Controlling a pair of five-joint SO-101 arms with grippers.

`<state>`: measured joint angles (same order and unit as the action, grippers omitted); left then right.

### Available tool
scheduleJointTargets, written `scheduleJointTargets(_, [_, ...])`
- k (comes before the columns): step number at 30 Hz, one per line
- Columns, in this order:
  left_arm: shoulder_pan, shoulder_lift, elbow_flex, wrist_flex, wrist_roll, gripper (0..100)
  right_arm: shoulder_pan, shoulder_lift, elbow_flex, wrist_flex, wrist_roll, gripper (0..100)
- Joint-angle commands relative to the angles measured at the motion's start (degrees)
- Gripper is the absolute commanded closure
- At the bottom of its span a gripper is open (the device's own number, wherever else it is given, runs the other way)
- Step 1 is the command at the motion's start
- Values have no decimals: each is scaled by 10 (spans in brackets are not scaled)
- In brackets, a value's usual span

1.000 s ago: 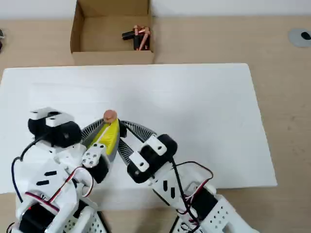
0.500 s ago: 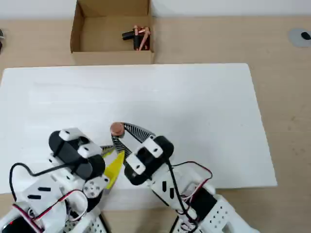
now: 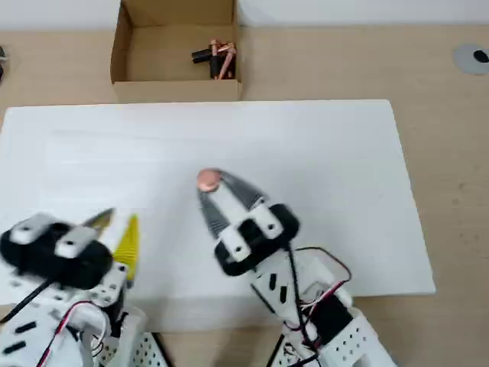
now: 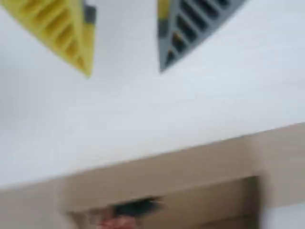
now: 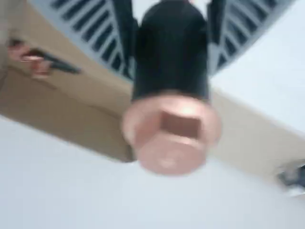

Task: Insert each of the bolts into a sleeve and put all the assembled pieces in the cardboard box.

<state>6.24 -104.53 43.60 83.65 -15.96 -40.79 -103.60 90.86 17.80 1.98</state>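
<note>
My right gripper is shut on an assembled piece, a copper bolt in a black sleeve; the bolt head pokes out past the fingertips over the middle of the white mat. My left gripper, with one yellow finger and one grey finger, stands open with nothing in it near the mat's front left. The cardboard box sits beyond the mat's far edge, with several assembled pieces in its right corner; the box lies ahead in the left wrist view.
A round grey disc lies on the wooden table at the far right. The mat's right half and far strip are bare.
My left gripper let go of the piece and drew back to the front left, open. My right gripper, holding the assembled piece, lifted and moved slightly right and toward the box.
</note>
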Motion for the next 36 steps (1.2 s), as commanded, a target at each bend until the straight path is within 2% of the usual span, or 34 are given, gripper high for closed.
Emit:
scheduleJointTargets(1, [-89,-1,-11,-4,0,893,42,13,-81,-7,5,988])
scheduleJointTargets(4, [-152,-1,32,-39,39,893,61,109,-138,-43,5,988])
scheduleJointTargets(8, [-217,-1,182,-170,91,893,82,289,-238,-104,3,988])
scheduleJointTargets(10, [-232,-1,261,-237,100,895,89,381,-304,-121,3,988])
scheduleJointTargets(13, [-233,-1,342,-289,101,895,91,496,-403,-127,3,987])
scheduleJointTargets(25, [-232,-1,476,-371,104,896,126,917,-751,-127,5,987])
scheduleJointTargets(33, [-235,-1,473,-371,104,896,158,1177,-1014,-123,5,987])
scheduleJointTargets(36, [-234,-1,463,-371,112,895,164,1251,-1114,-87,5,987])
